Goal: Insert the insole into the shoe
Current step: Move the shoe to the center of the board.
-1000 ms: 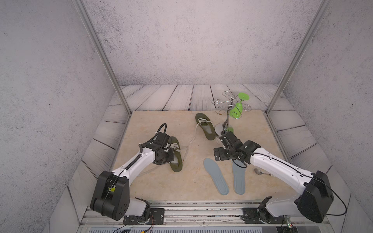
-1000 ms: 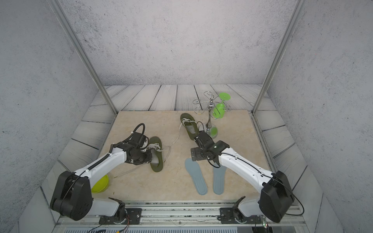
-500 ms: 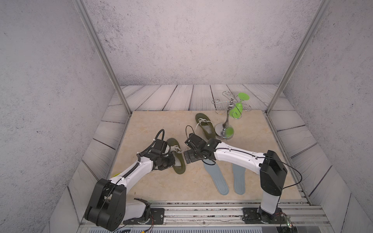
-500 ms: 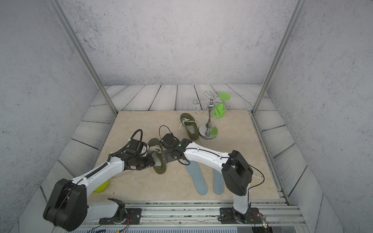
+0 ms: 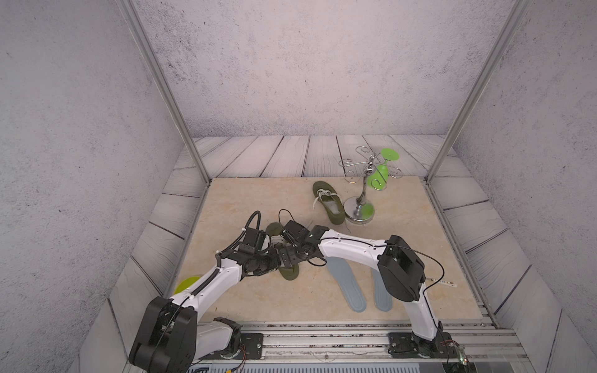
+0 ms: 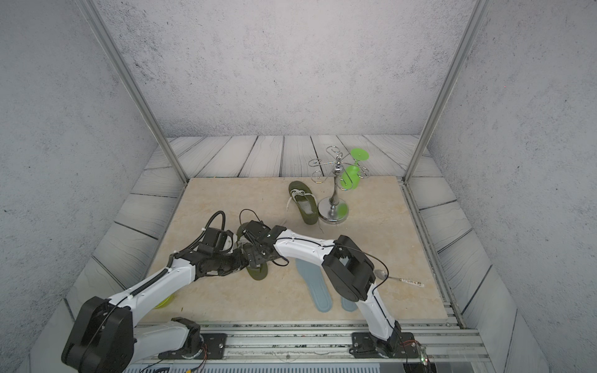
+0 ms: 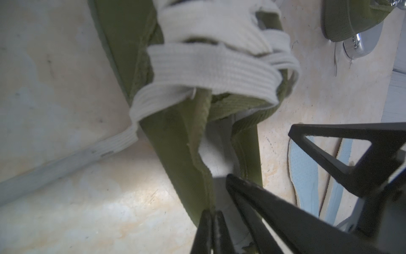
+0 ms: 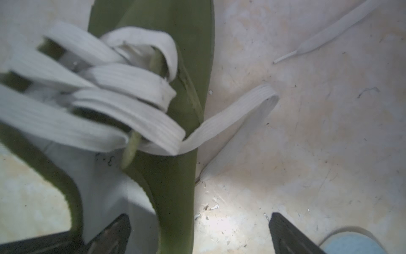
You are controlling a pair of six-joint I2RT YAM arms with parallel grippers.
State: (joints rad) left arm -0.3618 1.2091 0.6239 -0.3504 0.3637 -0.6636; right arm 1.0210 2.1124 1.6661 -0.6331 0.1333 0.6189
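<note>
the shoe (image 5: 289, 273), near left on the desk (image 5: 258, 200), is steadied: its collar is pinched by the closed left fingers (image 7: 201, 239), with the right fingers (image 8: 290, 235) spread wide astride its side. the insole (image 5: 347, 284), lying flat just right, must probably be picked next.

On the mat (image 5: 258, 200) before me, a shoe (image 5: 289, 274) lies to my left, two insoles (image 5: 349, 287) lie side by side right of it, and a second shoe (image 5: 328, 202) lies farther back, just beside a stand (image 5: 359, 211).
</note>
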